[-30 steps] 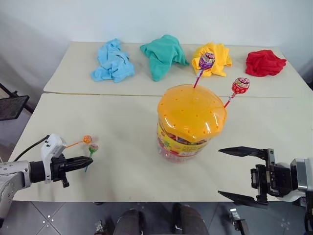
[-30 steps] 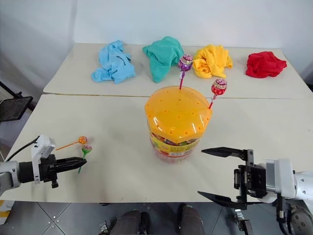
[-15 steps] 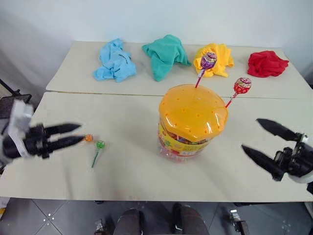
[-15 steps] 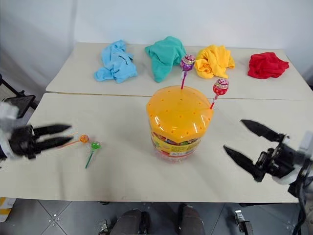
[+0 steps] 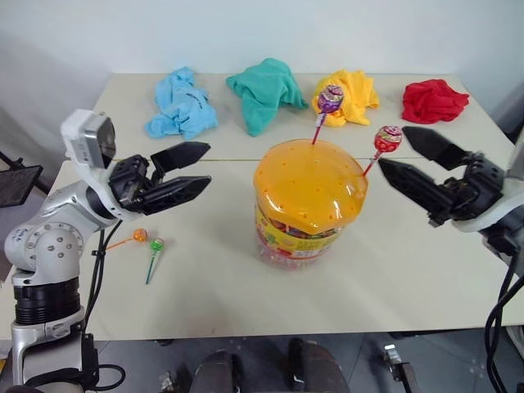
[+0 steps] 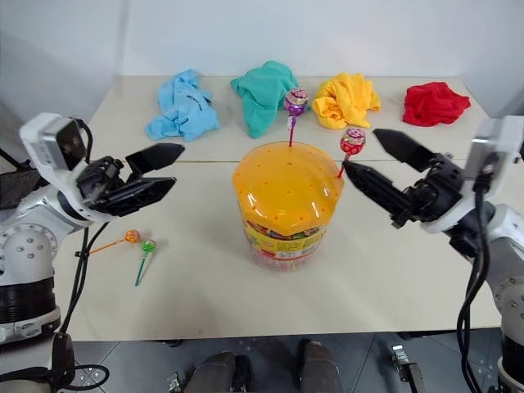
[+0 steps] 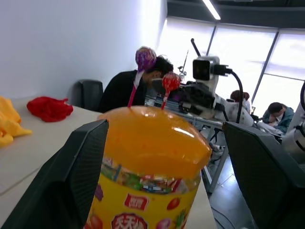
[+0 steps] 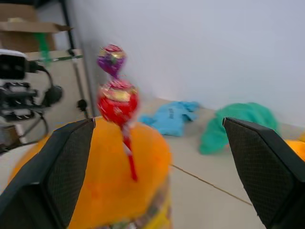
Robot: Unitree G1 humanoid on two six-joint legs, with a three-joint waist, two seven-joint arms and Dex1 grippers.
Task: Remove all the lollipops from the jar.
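My left claw (image 5: 184, 172) hangs above the beige tabletop (image 5: 205, 286) with its two black fingers spread apart and nothing between them, pointing across at the big clear plastic jar (image 5: 307, 205) with the yellow label and the domed orange lid full of small holes. My right claw (image 5: 413, 160) hovers on the jar's other side, fingers wide apart as well, tips near the red lollipop (image 5: 387, 137) without touching it. That round red wrapped ball stands on its thin stick in a lid hole near the edge on my right. The purple lollipop (image 5: 330, 98) rises from a hole toward the lid's far side. Two more lie flat on the table to the left of the jar, close together: the orange lollipop (image 5: 140, 235) and the pink-green lollipop (image 5: 155, 245). Along the far table lie four crumpled cloths in a row: a light blue cloth (image 5: 180, 104), a teal cloth (image 5: 262, 88), a yellow cloth (image 5: 354, 92) and a red cloth (image 5: 432, 100).
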